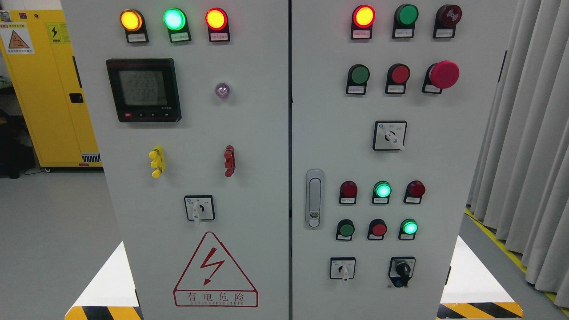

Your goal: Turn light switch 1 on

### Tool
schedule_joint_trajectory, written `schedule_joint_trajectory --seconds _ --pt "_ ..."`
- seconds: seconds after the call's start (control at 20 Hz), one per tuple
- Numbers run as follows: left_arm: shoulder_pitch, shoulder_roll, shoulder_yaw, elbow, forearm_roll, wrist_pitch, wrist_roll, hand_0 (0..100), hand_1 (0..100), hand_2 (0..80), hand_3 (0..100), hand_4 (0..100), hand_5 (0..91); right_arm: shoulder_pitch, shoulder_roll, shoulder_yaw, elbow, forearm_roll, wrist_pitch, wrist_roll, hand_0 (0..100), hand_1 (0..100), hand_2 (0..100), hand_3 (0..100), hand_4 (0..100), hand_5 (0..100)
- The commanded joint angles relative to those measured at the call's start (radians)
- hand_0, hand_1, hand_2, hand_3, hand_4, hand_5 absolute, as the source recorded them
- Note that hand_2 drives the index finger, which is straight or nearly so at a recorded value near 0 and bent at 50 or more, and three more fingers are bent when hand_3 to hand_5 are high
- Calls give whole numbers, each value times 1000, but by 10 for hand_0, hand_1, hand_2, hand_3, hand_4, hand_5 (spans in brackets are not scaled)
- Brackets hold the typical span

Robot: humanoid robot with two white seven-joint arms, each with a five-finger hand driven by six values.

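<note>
Control cabinet faces the camera, no robot hand in view — which control is light switch 1 cannot be told, the labels being too small to read

The likeliest candidates sit on the grey right-hand cabinet door (444, 169): a lower row of three round push buttons at about five o'clock — dark green (345, 230), red (378, 229), lit green (409, 227) — placed low, I judge, for easy reach; above them three indicator lamps, only the middle green lamp (382, 190) glowing, and below them a white rotary selector (342, 269) and a black knob switch (402, 270). Outward at twelve o'clock, three more buttons including a big red mushroom stop (443, 74); at nine o'clock, the black digital meter (143, 90). Neither hand shows, so their state cannot be told
</note>
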Motion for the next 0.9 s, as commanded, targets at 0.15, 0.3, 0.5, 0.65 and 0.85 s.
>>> schedule_joint_trajectory --seconds 0.15,0.3,0.5,0.65,0.85 --pt "0 4 17 -1 2 -1 5 242 149 0 0 0 0 0 0 0 0 0 -1 1 0 500 40 0 0 0" --pt "-2 6 17 -3 2 -1 5 242 148 0 0 0 0 0 0 0 0 0 -1 1 0 500 40 0 0 0" --pt "-8 1 14 -14 1 -1 58 242 148 0 0 0 0 0 0 0 0 0 -1 1 0 500 40 0 0 0" --pt "-9 3 14 -20 -1 -1 58 241 150 0 0 0 0 0 0 0 0 0 -1 1 0 500 40 0 0 0" --pt "11 7 16 -147 -1 -1 78 241 154 0 0 0 0 0 0 0 0 0 -1 -1 0 500 40 0 0 0"
